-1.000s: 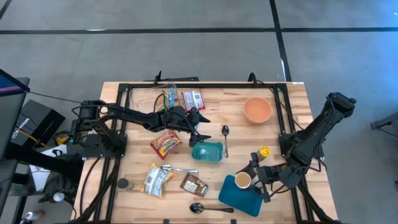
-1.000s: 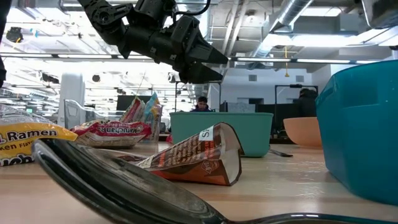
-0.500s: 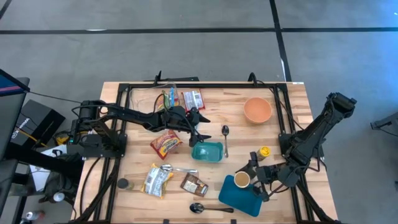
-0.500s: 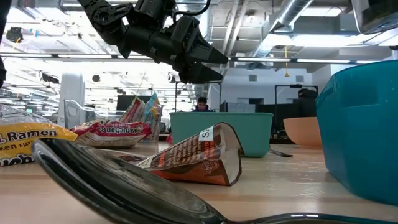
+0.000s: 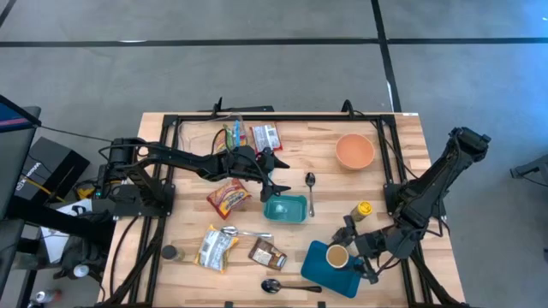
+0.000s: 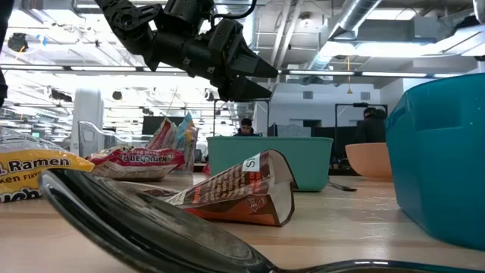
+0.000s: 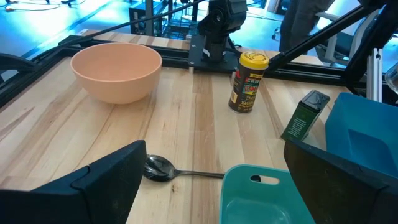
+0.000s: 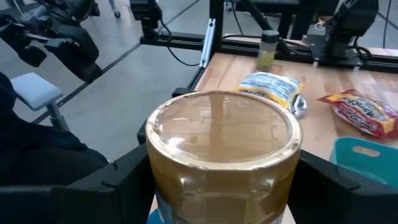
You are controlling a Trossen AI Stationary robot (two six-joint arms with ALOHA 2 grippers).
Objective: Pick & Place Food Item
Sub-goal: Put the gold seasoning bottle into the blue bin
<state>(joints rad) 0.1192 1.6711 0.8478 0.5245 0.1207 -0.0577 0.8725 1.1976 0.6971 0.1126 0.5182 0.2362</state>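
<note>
A round, tan-lidded food cup (image 5: 336, 255) sits between the fingers of the right pincer (image 5: 341, 254), which is closed on its sides and holds it over the upper edge of a dark teal container (image 5: 330, 269) near the front right of the bench (image 5: 402, 137). In the right wrist view the cup (image 8: 222, 155) fills the middle, a dark finger pressed to each side. Beside the right arm stands a small yellow-capped bottle (image 5: 364, 210), and farther back an orange bowl (image 5: 354, 151). A spoon (image 5: 310, 190) lies between that bowl and a small turquoise bin (image 5: 285, 208) at the bench's middle. The left pincer (image 5: 272, 181) hovers above the turquoise bin's back left corner with its fingers spread wide and nothing between them; the low view shows it (image 6: 246, 76) raised clear above the bin (image 6: 270, 159). To the left of the bin lies a red snack packet (image 5: 228, 198), behind it two more packets (image 5: 253, 135), and toward the front a ramen packet (image 5: 216, 246), a brown wrapper (image 5: 267, 254) and a second spoon (image 5: 282, 286).
</note>
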